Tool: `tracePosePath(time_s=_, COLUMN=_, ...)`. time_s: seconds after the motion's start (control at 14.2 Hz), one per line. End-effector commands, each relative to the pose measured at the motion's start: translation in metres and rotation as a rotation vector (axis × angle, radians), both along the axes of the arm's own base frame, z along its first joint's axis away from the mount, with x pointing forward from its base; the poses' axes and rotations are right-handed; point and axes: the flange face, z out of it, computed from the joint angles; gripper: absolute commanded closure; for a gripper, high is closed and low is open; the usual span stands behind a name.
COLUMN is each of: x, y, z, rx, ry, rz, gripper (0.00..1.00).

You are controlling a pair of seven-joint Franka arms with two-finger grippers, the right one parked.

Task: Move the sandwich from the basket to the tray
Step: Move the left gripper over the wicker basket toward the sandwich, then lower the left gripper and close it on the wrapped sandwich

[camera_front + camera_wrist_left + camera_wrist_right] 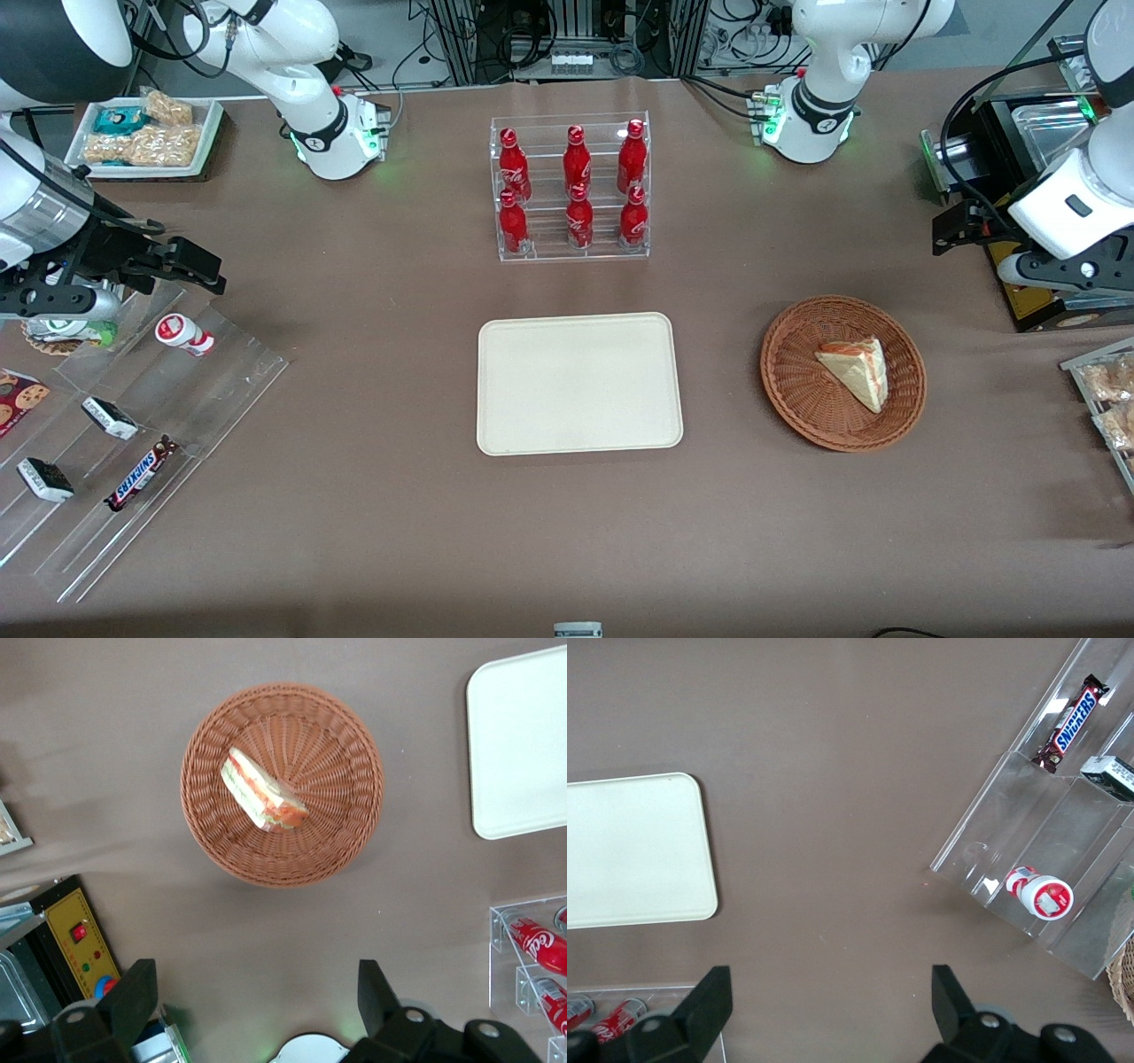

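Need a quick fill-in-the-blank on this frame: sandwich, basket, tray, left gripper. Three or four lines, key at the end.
1. The sandwich lies in the ____.
2. The tray holds ____ items.
3. The gripper hangs above the table with its fingers ____, holding nothing.
4. The clear rack farther from the front camera than the tray holds ____ red bottles.

Missing words: basket; no; open; six
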Motion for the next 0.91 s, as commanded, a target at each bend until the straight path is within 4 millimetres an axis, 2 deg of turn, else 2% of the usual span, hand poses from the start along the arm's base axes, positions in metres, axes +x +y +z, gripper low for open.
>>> tracePosePath(time_s=0.0, x=0.004, y=0.009, z=-0.026, rx=0.026, ry=0.003, rz=0.017, gripper=0.0)
tracePosePath(time_s=0.28, x=-0.002, y=0.007, z=-0.123, rx=0.035, ry=0.005, rz=0.072, gripper=0.0)
tracePosePath(time_s=0.56, x=-0.012, y=0.008, z=-0.204, rx=0.024, ry=-0.081, rz=0.092, gripper=0.0)
tracePosePath(time_s=0.7, x=-0.014, y=0.008, z=-0.232, rx=0.023, ry=-0.124, rz=0.148, gripper=0.0)
tracePosePath(time_s=0.84, x=-0.012, y=0.007, z=-0.249, rx=0.023, ry=-0.165, rz=0.269, gripper=0.0)
